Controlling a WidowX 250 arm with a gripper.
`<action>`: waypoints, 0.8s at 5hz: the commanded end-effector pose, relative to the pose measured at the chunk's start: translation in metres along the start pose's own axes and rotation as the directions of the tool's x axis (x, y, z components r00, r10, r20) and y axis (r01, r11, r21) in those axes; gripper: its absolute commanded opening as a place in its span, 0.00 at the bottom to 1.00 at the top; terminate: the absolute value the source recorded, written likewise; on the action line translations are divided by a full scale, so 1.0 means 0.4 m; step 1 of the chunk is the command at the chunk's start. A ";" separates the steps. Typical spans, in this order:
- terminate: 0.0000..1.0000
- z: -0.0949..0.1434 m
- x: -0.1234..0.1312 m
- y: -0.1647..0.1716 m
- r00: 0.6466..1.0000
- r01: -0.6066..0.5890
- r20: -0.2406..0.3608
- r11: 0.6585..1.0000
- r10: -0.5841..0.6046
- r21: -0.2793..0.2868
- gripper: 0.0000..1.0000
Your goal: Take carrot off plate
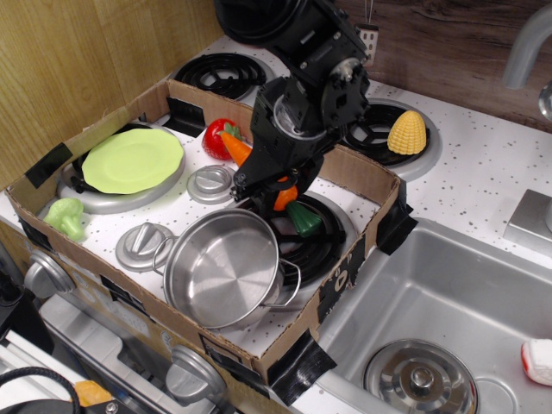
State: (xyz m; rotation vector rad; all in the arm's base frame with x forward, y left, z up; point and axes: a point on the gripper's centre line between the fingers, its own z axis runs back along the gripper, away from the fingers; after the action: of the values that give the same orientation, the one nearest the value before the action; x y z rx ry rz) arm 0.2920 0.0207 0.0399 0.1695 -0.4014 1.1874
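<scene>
The orange carrot (285, 197) with its dark green stem cap (304, 218) hangs low over the black front burner (321, 235), just right of the steel pot. My gripper (277, 191) is shut on the carrot's orange body, with the green end pointing down and to the right. I cannot tell whether the cap touches the burner. The lime-green plate (131, 159) lies flat and bare on the left burner, well to the left of the gripper.
A steel pot (222, 267) stands in front of the gripper. A red toy lies behind the gripper. Two silver stove knobs, a broccoli (67, 216), the cardboard wall (349, 170), corn (407, 131) and the sink (466, 293) surround them.
</scene>
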 end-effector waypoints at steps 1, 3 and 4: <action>0.00 -0.003 0.012 -0.023 0.999 0.001 -0.046 0.998 -0.003 -0.057 0.00; 0.00 0.015 0.010 -0.048 0.997 -0.028 -0.075 0.998 0.024 -0.053 1.00; 0.00 0.051 0.023 -0.064 0.996 -0.080 -0.050 0.997 0.080 -0.010 1.00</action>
State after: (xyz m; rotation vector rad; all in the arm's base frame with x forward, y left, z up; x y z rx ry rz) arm 0.3012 0.0079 0.0504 0.1423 -0.3440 1.2666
